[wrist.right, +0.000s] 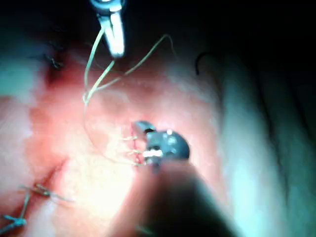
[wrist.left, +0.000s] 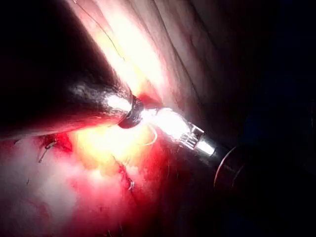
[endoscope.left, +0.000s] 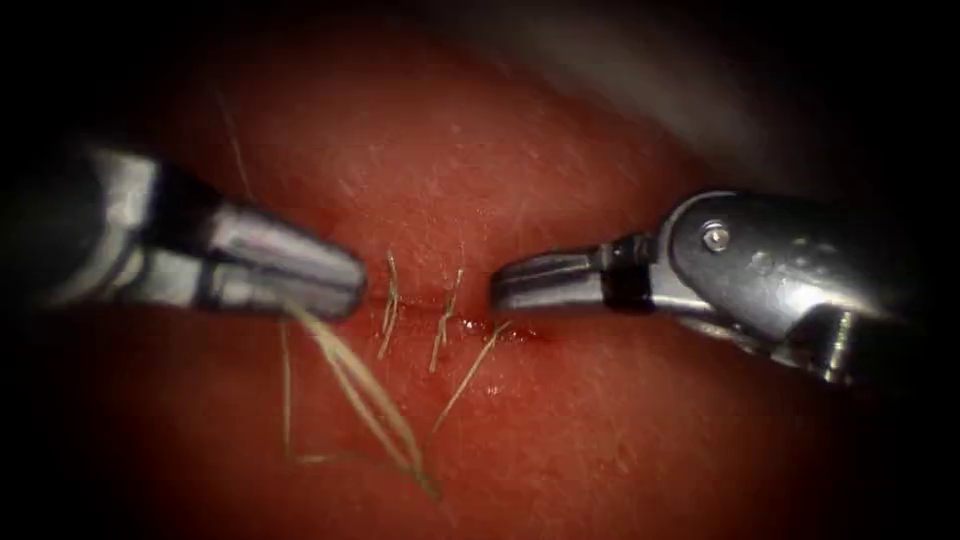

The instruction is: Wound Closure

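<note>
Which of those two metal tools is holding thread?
The left tool, its jaws shut on the thread; the right tool holds nothing.

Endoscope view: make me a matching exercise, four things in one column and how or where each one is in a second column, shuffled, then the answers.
Things:
1. left tool
2. right tool
3. stitches
4. red fluid

States or places:
A. lying between the two tools' tips
B. jaws shut on the thread, whose strands trail down over the tissue
C. a small wet patch just below one tool's tip
D. jaws shut with nothing seen in them, tip close beside a stitch

Pairs: 1-B, 2-D, 3-A, 4-C
</note>
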Motion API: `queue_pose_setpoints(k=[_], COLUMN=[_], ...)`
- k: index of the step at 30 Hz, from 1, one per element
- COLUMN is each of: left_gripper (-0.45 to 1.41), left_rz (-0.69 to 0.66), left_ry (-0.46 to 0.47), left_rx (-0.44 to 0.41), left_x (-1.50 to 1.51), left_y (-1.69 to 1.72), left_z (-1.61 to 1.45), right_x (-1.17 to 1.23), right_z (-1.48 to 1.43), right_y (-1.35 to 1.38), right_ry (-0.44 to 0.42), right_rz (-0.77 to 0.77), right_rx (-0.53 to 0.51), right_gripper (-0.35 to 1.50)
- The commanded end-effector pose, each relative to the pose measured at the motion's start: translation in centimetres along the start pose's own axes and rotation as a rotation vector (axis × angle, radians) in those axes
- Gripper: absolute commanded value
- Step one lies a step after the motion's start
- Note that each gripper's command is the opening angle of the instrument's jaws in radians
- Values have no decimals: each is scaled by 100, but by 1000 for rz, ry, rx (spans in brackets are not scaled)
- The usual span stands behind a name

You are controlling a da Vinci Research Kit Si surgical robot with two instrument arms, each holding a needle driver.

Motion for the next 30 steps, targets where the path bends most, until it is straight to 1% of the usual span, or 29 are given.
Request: queue_pose_setpoints(k=[1, 4, 5, 9, 11, 13, 14, 15, 16, 17, 18, 20, 21, 24, 26, 28, 29, 30], left_gripper=[-35, -35, -35, -35, -35, -35, -35, -35, -35, -35, -35, -35, -35, -35, -35, -35, -35, -35], left_rz=[-4, -13, -19, -21, -14, -6, -14, -14, -19, -19, -18, -18, -19, -26, -24, -22, -16, -13], left_ry=[2, 25, 33, 41, 44, 44, 44, 44, 46, 46, 47, 49, 54, 72, 77, 78, 78, 78], left_rx=[-2, 5, 6, 4, 4, 5, 5, 5, 7, 7, 10, 8, 21, 50, 67, 72, 81, 85], left_x=[-2, -4, -5, -7, -16, -20, -27, -27, -33, -33, -38, -40, -44, -52, -59, -62, -71, -74], left_y=[0, -11, -20, -32, -41, -43, -49, -49, -55, -55, -60, -63, -68, -77, -82, -83, -85, -85], left_z=[10, 17, 26, 50, 69, 72, 74, 74, 75, 75, 75, 76, 78, 87, 96, 98, 105, 107], right_x=[-10, -21, -24, -19, -13, -14, -24, -24, -39, -39, -41, -40, -36, -35, -35, -35, -34, -34], right_z=[11, 18, 22, 21, 17, 19, 28, 28, 46, 46, 54, 58, 61, 66, 66, 66, 66, 66], right_y=[4, 4, 3, 1, 0, -1, -4, -4, -11, -11, -14, -17, -21, -30, -33, -33, -34, -35], right_ry=[-1, -2, -3, -2, 16, 15, 14, 14, 13, 13, 12, 13, 20, 26, 41, 44, 68, 74], right_rz=[-7, -17, -20, -15, -9, -10, -19, -19, -35, -35, -45, -46, -46, -48, -38, -32, -14, -9], right_rx=[2, -10, -11, -18, -27, -31, -40, -40, -41, -41, -33, -20, -2, 4, 8, 8, 14, 18], right_gripper=[-35, -35, -35, -35, -35, -35, -35, -35, -35, -35, -35, -35, -35, -35, -35, -35, -35, -35])
